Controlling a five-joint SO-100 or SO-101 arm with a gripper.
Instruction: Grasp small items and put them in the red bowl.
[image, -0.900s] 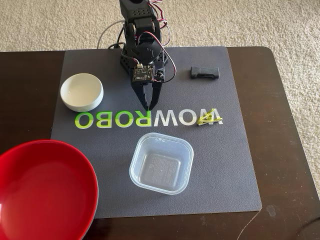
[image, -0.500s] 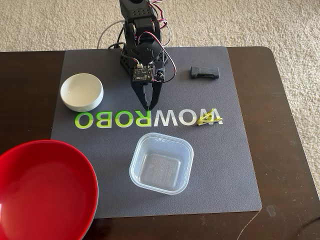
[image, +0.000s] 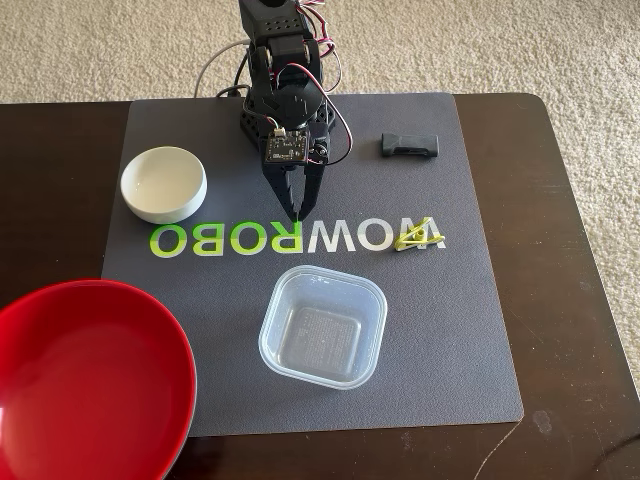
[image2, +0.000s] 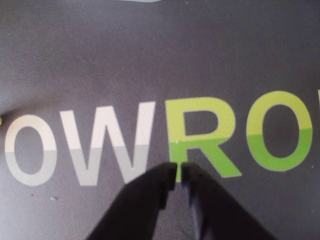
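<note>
The 4 small items lay spread on the mat: black block (image: 409, 145) far right, looped band (image: 418, 237) right, clear tub (image: 323, 326) near centre, white bowl (image: 163, 184) left. All looked light; the band seemed floppy, best pinched at a strand. The red bowl (image: 85, 375) sat near left. The end effector (image: 297, 213) hung nearly closed, empty, above the mat's lettering (image2: 150, 140).

A: What shows under the wrist camera?
B: The gripper (image2: 179, 172), its two dark fingertips nearly touching, empty, over a grey mat (image2: 150, 55)
A: Any print?
B: Big letters (image2: 200, 135), white "OW" then green "RO"
</note>
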